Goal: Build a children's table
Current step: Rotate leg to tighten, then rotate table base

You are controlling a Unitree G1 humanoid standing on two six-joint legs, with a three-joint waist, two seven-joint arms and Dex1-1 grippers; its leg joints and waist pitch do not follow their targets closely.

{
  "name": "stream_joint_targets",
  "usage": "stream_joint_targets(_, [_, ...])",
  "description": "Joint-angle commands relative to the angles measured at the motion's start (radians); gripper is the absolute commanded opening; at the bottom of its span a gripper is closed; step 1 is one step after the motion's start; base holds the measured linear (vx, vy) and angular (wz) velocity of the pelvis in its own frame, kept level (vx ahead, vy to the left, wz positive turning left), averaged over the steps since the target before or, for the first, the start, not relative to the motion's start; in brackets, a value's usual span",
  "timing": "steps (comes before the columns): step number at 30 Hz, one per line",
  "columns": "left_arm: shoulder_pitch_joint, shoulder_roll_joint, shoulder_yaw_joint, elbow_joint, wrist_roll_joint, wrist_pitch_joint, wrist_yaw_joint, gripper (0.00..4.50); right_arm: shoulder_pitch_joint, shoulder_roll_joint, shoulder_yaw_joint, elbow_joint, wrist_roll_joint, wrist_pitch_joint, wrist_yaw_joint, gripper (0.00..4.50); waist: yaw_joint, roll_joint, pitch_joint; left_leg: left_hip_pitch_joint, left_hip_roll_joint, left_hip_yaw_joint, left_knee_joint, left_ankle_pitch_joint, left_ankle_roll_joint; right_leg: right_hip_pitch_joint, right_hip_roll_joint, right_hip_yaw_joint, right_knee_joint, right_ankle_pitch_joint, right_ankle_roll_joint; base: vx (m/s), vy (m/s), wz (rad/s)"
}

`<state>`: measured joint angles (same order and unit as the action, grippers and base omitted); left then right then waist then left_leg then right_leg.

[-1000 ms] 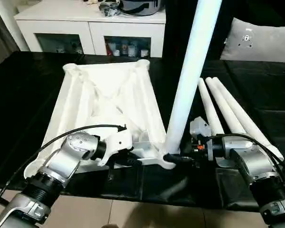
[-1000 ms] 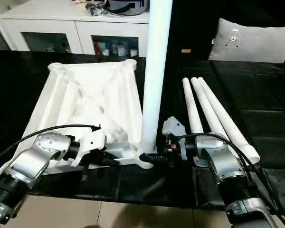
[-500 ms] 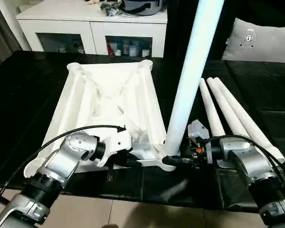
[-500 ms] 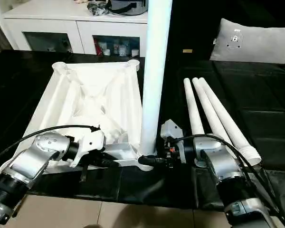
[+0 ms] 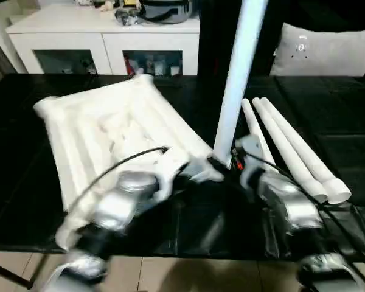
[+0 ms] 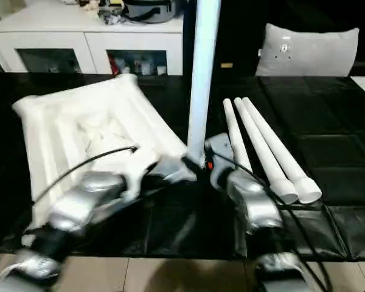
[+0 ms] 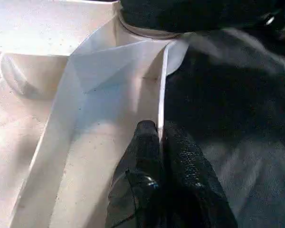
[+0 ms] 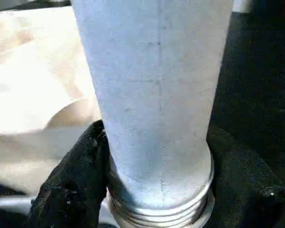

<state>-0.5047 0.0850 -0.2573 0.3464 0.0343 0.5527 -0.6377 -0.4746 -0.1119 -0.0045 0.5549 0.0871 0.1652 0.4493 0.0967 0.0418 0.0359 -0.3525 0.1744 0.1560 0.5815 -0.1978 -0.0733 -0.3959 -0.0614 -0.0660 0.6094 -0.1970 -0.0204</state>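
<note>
The children's table top (image 5: 103, 131) lies upside down, ribs up, on the left of the black surface. One white leg (image 5: 234, 79) stands upright at its near right corner. My right gripper (image 8: 156, 156) is shut on this leg just above its threaded end (image 8: 161, 211), a black finger (image 8: 76, 166) on each side. My left gripper (image 7: 159, 130) is shut on a thin edge wall of the table top (image 7: 99, 95) close to that corner. In the eye views both grippers, left (image 5: 191, 173) and right (image 6: 199, 163), meet at the foot of the leg.
Three loose white legs (image 5: 286, 146) lie side by side to the right of the upright one. A white cabinet (image 5: 103, 36) stands behind the black surface (image 5: 42, 201), and a grey cushion (image 5: 322, 52) sits at the back right. The floor tiles (image 5: 188, 274) show past the near edge.
My right gripper has closed on the foot of the upright leg. The table top has swung so its far end points left, with both arms blurred by motion. The camera has shifted too.
</note>
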Motion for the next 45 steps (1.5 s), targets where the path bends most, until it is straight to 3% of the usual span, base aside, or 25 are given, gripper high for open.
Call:
stream_joint_targets(1, [-0.045,-0.078,0.038,0.020,-0.025,-0.057,0.122,0.00,0.029,0.082,0.080,0.019,-0.009,0.022,0.008,2.65,0.004,-0.021,-0.050,-0.008,0.037,-0.007,-0.061,-0.122,0.055,0.049,-0.080,0.049,-0.094,-0.297,-0.137,0.000,0.000,0.00])
stream_joint_targets(2, [-0.046,-0.081,0.039,0.020,-0.023,-0.059,0.125,0.00,0.030,0.084,0.080,0.018,-0.009,0.021,0.006,2.65,0.008,-0.022,-0.052,-0.012,0.037,-0.007,-0.060,-0.100,0.066,0.052,-0.081,0.049,-0.090,-0.260,-0.140,0.000,0.000,0.00])
stream_joint_targets(3, [-0.049,-0.096,0.042,0.016,-0.015,-0.055,0.141,0.00,0.037,0.092,0.075,0.012,-0.008,0.019,-0.003,3.21,0.010,-0.022,-0.053,-0.013,0.038,-0.006,-0.058,-0.084,0.076,0.053,-0.080,0.049,-0.087,-0.231,-0.145,0.000,0.000,0.00])
stream_joint_targets(6, [-0.041,-0.089,0.024,0.006,0.002,-0.044,0.124,0.00,0.039,0.095,0.058,0.006,-0.001,0.024,-0.018,3.46,0.014,-0.016,-0.053,-0.013,0.038,-0.007,-0.058,-0.088,0.086,0.052,-0.082,0.048,-0.089,-0.237,-0.143,0.000,0.000,0.00])
stream_joint_targets(12, [-0.030,-0.047,-0.037,0.018,0.039,-0.120,0.087,0.00,0.055,0.046,0.026,-0.061,0.011,0.074,-0.023,4.01,0.009,-0.010,-0.048,-0.011,0.042,-0.010,-0.066,-0.141,0.070,0.049,-0.080,0.048,-0.097,-0.293,-0.124,0.000,0.000,0.00])
stream_joint_targets(15, [-0.036,-0.049,-0.041,0.031,0.049,-0.155,0.090,0.00,0.069,0.010,0.031,-0.110,0.010,0.094,0.009,4.23,0.012,-0.015,-0.048,-0.011,0.042,-0.009,-0.066,-0.144,0.070,0.051,-0.081,0.050,-0.098,-0.295,-0.113,0.000,0.000,0.00])
stream_joint_targets(16, [-0.047,-0.056,-0.038,0.050,0.059,-0.175,0.109,0.00,0.084,-0.023,0.018,-0.176,0.038,0.149,0.047,4.23,0.010,-0.024,-0.048,-0.012,0.041,-0.007,-0.065,-0.142,0.072,0.052,-0.078,0.050,-0.098,-0.294,-0.112,0.000,0.000,0.00])
stream_joint_targets(17, [-0.053,-0.056,-0.037,0.057,0.057,-0.188,0.102,0.00,0.091,-0.043,0.016,-0.207,0.036,0.171,0.051,4.33,0.017,-0.020,-0.048,-0.010,0.040,-0.007,-0.064,-0.136,0.077,0.051,-0.079,0.051,-0.099,-0.298,-0.103,0.000,0.000,0.00])
stream_joint_targets(18, [-0.057,-0.054,-0.036,0.061,0.054,-0.197,0.096,0.43,0.095,-0.055,0.017,-0.225,0.033,0.184,0.050,4.50,0.018,-0.021,-0.047,-0.011,0.040,-0.008,-0.064,-0.136,0.078,0.051,-0.079,0.050,-0.100,-0.304,-0.098,0.000,0.000,0.00])
stream_joint_targets(19, [-0.059,-0.052,-0.036,0.058,0.042,-0.188,0.071,0.43,0.099,-0.069,0.013,-0.244,0.031,0.191,0.049,4.50,0.015,-0.029,-0.049,-0.012,0.041,-0.007,-0.065,-0.127,0.079,0.051,-0.077,0.049,-0.100,-0.303,-0.093,0.000,0.000,0.00])
stream_joint_targets(22, [-0.059,-0.045,-0.030,0.049,0.034,-0.197,0.061,0.60,0.108,-0.091,0.004,-0.303,0.037,0.202,0.055,4.50,0.020,-0.021,-0.054,-0.013,0.044,-0.009,-0.062,-0.102,0.072,0.049,-0.083,0.050,-0.095,-0.273,-0.110,0.000,0.000,0.00])
stream_joint_targets(25, [-0.049,-0.033,-0.028,0.035,0.040,-0.246,0.070,0.84,0.119,-0.094,-0.004,-0.349,0.051,0.224,0.055,4.50,0.019,-0.018,-0.058,-0.018,0.047,-0.012,-0.056,-0.047,0.084,0.053,-0.080,0.049,-0.074,-0.102,-0.150,0.000,0.000,0.00])
stream_joint_targets(26, [-0.049,-0.033,-0.028,0.035,0.040,-0.246,0.070,0.91,0.119,-0.094,-0.004,-0.349,0.051,0.224,0.055,4.50,0.015,-0.022,-0.059,-0.020,0.047,-0.012,-0.054,-0.035,0.092,0.055,-0.080,0.049,-0.070,-0.056,-0.161,0.000,0.000,0.00])
stream_joint_targets(29, [-0.019,-0.002,-0.004,-0.038,0.005,-0.234,0.029,1.03,0.141,-0.121,0.014,-0.398,0.030,0.235,0.056,4.50,0.016,-0.021,-0.057,-0.020,0.047,-0.009,-0.051,-0.033,0.099,0.056,-0.082,0.049,-0.066,-0.024,-0.186,0.000,0.000,0.00])
stream_joint_targets(33, [0.052,0.122,0.025,-0.204,-0.020,-0.133,-0.054,1.03,0.163,-0.169,0.037,-0.466,0.050,0.289,0.124,4.50,0.012,-0.020,-0.050,-0.018,0.048,-0.009,-0.057,-0.083,0.086,0.055,-0.080,0.048,-0.074,-0.108,-0.179,0.000,0.000,0.00])
stream_joint_targets(39, [0.108,0.292,0.101,-0.328,0.006,-0.168,-0.080,1.03,0.190,-0.228,0.116,-0.557,0.076,0.347,0.237,4.50,0.009,-0.018,-0.044,-0.012,0.052,-0.012,-0.065,-0.135,0.059,0.048,-0.078,0.048,-0.080,-0.225,-0.146,0.000,0.000,0.00])
stream_joint_targets(41, [0.103,0.366,0.158,-0.339,0.027,-0.146,-0.066,1.03,0.186,-0.224,0.151,-0.563,0.071,0.358,0.251,4.50,0.010,-0.025,-0.043,-0.016,0.048,-0.013,-0.065,-0.139,0.052,0.048,-0.078,0.049,-0.078,-0.234,-0.143,0.000,0.000,0.00])
stream_joint_targets(43, [0.099,0.436,0.194,-0.333,0.059,-0.114,-0.048,0.78,0.173,-0.206,0.169,-0.546,0.059,0.363,0.244,4.50,0.008,-0.020,-0.044,-0.013,0.047,-0.013,-0.065,-0.135,0.046,0.045,-0.077,0.049,-0.076,-0.227,-0.142,0.000,0.000,0.00])
stream_joint_targets(45, [0.108,0.490,0.205,-0.331,0.076,-0.084,-0.054,0.78,0.157,-0.189,0.179,-0.521,0.046,0.365,0.229,4.50,0.006,-0.029,-0.042,-0.010,0.048,-0.014,-0.066,-0.120,0.039,0.041,-0.077,0.050,-0.070,-0.213,-0.152,0.000,0.000,0.00])
